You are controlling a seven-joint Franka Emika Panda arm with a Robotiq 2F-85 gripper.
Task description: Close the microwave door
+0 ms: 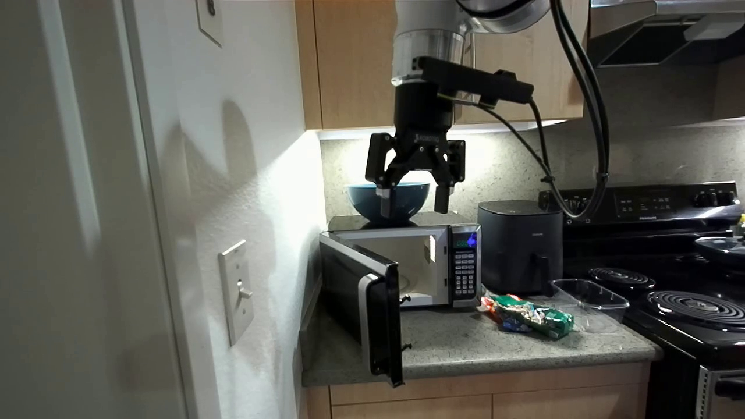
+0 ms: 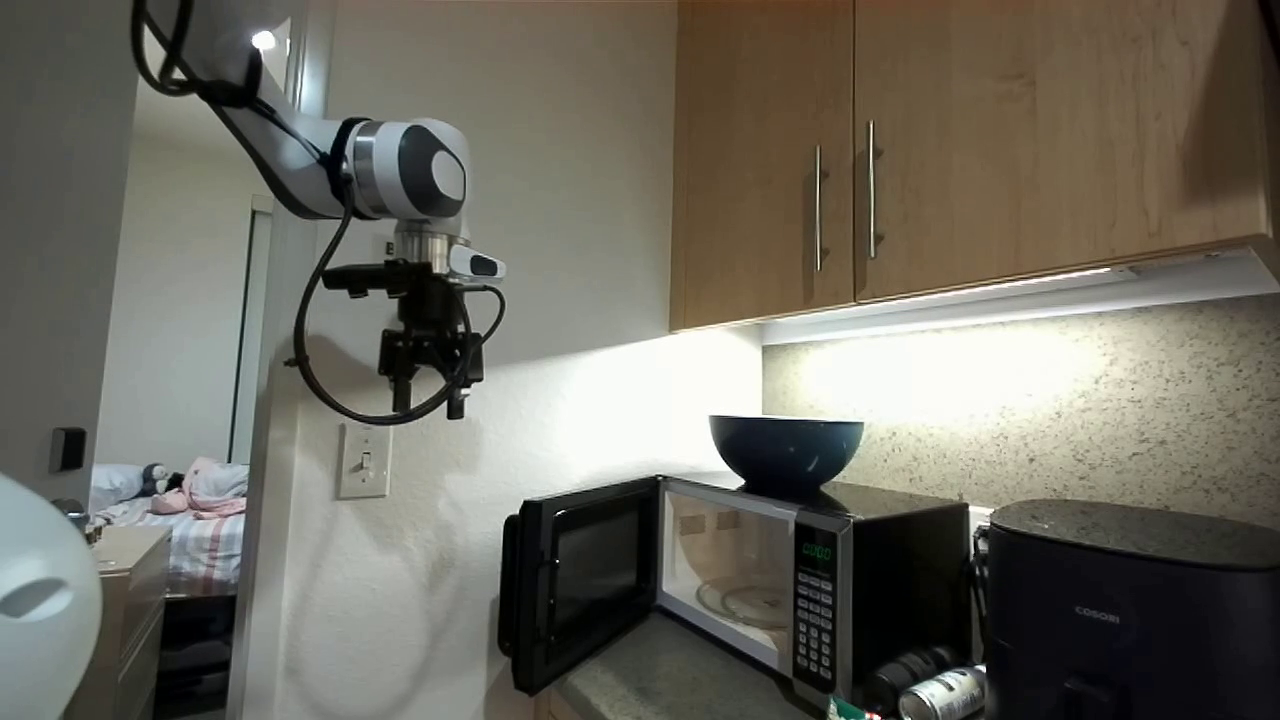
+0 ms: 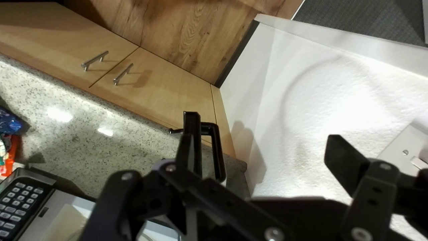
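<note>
The microwave door [image 1: 352,285] stands wide open, swung out from the left side of the microwave [image 1: 464,265]. It also shows open in an exterior view [image 2: 595,560], with its inner side visible. The door handle [image 1: 365,320] is on the outer side, facing the wall. In the wrist view the door [image 3: 193,125] is seen edge-on from above, partly hidden behind one finger, with the handle [image 3: 218,157] beside it. My gripper [image 1: 414,202] is open, empty and pointing down, well above the door. It also shows in an exterior view [image 2: 430,402] and the wrist view [image 3: 262,147].
A blue bowl [image 1: 389,201] sits on the microwave. A black air fryer [image 1: 521,247] stands right of it. Snack bags [image 1: 527,317] and a clear container [image 1: 591,297] lie on the counter [image 1: 445,337]. The white wall [image 2: 420,560] with a light switch [image 2: 365,460] is close to the door.
</note>
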